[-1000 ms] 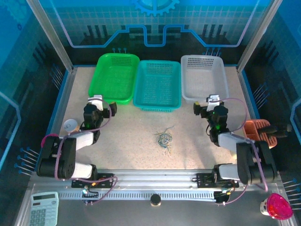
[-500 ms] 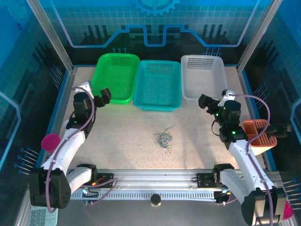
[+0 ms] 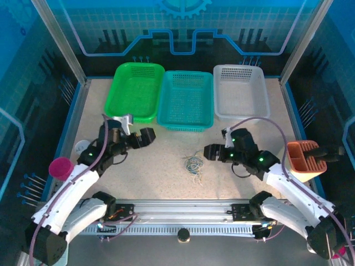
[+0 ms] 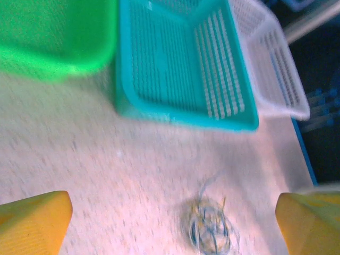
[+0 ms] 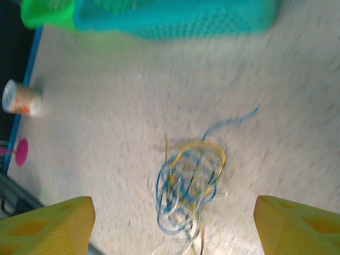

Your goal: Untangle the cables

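The cables (image 3: 193, 163) lie clumped mid-table (image 3: 150, 174), the right gripper (image 3: 211, 151) near one side and the left gripper (image 3: 145, 137) farther off the other, both with jaws apart and empty (the approach, I judge), so next comes pinching one strand and drawing it clear, short of the teal basket (image 3: 186, 123) beyond.

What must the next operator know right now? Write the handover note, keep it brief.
Left tool: open, empty, to the left of the cables.
Right tool: open, empty, close on their right.
The cables lie in one tangled heap on the table, in front of the teal basket.
Done: nothing separated yet.
Left: grasp the heap and pull the strands apart.
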Robot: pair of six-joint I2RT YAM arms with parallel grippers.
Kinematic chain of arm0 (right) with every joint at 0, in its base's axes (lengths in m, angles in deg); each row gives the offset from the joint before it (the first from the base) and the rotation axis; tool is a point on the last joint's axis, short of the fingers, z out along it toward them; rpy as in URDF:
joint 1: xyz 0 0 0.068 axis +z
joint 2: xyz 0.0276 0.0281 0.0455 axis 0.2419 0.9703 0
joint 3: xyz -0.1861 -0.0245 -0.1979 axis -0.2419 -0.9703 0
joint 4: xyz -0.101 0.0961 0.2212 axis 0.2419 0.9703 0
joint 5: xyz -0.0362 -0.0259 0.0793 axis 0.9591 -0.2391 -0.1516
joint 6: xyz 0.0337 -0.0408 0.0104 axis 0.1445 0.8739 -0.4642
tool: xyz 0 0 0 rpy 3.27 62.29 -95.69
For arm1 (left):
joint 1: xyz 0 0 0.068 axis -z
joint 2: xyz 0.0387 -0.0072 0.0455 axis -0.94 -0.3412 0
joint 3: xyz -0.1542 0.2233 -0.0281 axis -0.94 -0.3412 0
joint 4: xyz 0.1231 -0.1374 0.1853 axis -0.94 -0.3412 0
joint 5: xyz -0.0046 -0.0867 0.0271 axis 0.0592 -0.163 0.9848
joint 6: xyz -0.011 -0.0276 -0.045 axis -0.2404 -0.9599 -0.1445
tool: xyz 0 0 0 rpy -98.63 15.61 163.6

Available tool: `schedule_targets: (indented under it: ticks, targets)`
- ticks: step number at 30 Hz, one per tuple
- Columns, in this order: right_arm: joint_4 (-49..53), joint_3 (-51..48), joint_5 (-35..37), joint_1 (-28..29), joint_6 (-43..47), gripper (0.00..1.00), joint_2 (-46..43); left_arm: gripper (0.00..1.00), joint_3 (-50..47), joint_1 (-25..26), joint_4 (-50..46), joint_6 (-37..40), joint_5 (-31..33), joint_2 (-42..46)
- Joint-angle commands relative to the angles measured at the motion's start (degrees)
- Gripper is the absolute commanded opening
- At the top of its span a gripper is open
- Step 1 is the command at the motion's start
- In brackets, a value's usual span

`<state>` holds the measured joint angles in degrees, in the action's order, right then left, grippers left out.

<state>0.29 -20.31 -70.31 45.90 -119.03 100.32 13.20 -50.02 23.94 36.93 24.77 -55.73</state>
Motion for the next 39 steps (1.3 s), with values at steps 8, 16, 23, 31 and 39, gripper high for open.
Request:
schedule_targets:
  ticks: [8, 16, 23, 31, 39]
  targets:
    - [-18.9, -0.5, -1.5, 12.5, -11.5, 0.81, 22.7, 0.99, 1.9, 7.3, 0.9, -2.9, 4.1, -9.5]
    - [-22.0, 16.3, -7.0, 14.3, -6.6, 0.76, 38.6, 0.99, 2.6, 7.6, 0.7, -3.3, 8.5, -8.9]
    - [-10.9, 15.0, -2.0, 14.1, -0.6, 0.77, 31.2, 0.99, 0.8, 7.6, 1.1, -5.2, 9.3, -4.7]
    - [-2.8, 12.4, 7.1, 10.6, 3.1, 0.75, 22.5, 0.99, -0.6, 7.7, 0.9, -2.4, 7.0, -6.1]
    - [-4.9, 12.0, 4.5, 9.1, 4.1, 0.57, 24.8, 0.81, 2.0, 10.5, 0.3, 3.9, 6.2, -19.3]
